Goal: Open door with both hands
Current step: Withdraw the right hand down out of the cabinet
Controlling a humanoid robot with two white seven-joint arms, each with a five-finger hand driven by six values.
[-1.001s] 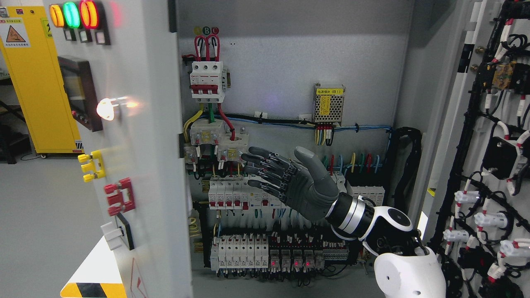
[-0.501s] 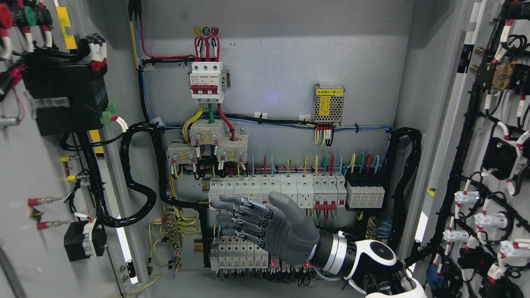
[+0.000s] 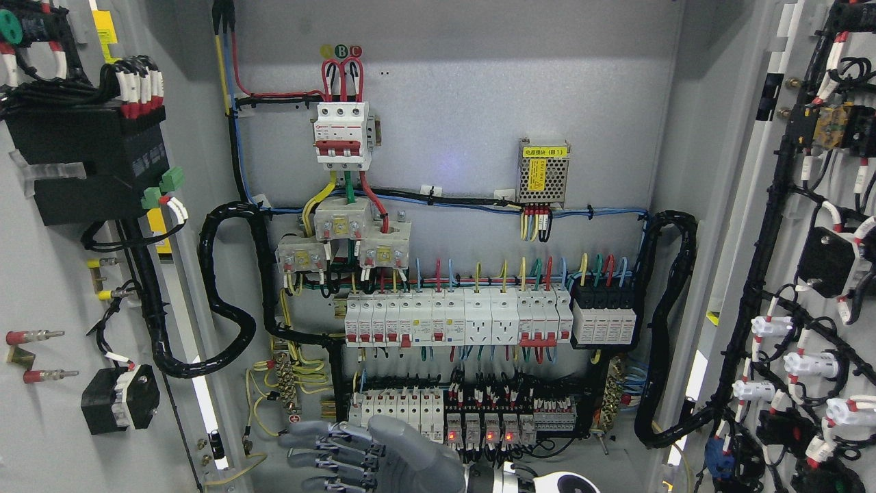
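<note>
Head view: both grey metal cabinet doors, left door (image 3: 41, 287) and right door (image 3: 807, 274), stand swung wide, so opening looks done. The grey-fingered right hand (image 3: 369, 455) sits bottom centre, fingers loosely spread, holding nothing. Inside the grey cabinet (image 3: 465, 137): white breaker rows (image 3: 455, 318), wiring.

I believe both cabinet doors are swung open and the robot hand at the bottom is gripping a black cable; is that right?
Not quite. In the head view the robot hand grips nothing; its fingers are spread, clear of any cable. Both doors, left door and right door, are indeed swung open.
</note>
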